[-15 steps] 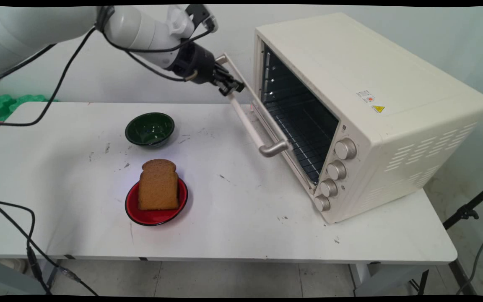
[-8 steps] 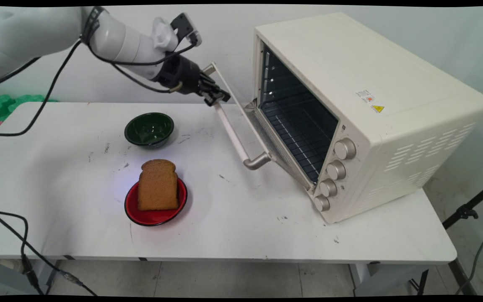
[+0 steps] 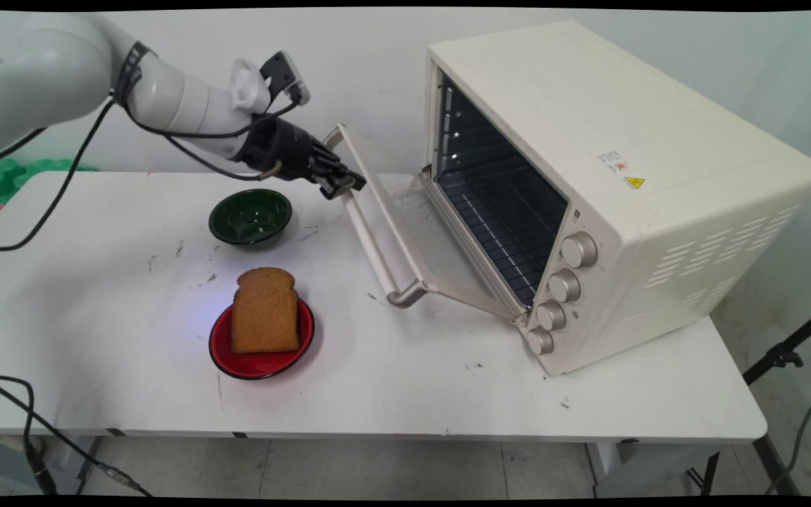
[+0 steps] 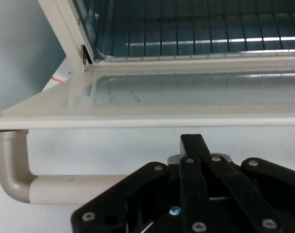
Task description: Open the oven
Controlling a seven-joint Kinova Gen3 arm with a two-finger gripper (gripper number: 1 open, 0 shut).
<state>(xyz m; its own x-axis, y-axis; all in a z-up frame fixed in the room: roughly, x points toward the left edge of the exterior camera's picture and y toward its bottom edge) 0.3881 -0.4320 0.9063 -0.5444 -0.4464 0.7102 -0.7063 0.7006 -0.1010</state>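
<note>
The gripper (image 3: 341, 184) is clamped on the oven door's handle (image 3: 372, 243), near its far end, and it's pulling the door (image 3: 419, 239) down and open. In the hand view (image 4: 196, 160) the black fingers are closing round the cream bar of the handle (image 4: 64, 188), with the glass door (image 4: 186, 97) sitting just above them and the wire rack (image 4: 196, 34) inside the oven showing beyond it.

Compared with a second ago, the door is swinging a lot further. Back then it was only cracked open, standing steep, with the handle high up close to the oven's front. Half a second ago it was about halfway. Now it's lying much flatter, the near end of the handle is sitting lower but still well above the table (image 3: 412, 380), and the gripper is riding lower and further to the left, almost above the green bowl (image 3: 250, 217). The arm is coming down and back with it, and the cables are drooping a bit more.

The toaster oven (image 3: 610, 183) itself isn't budging, it's standing in the same spot on the right side of the table, knobs (image 3: 564, 285) facing the near corner. The green bowl is sitting where it was, just left of the door's far edge. The slice of bread (image 3: 265, 312) is still propped upright on the red plate (image 3: 262, 352) in front of the bowl, well apart from the door. Nothing over there is shifting at all.
</note>
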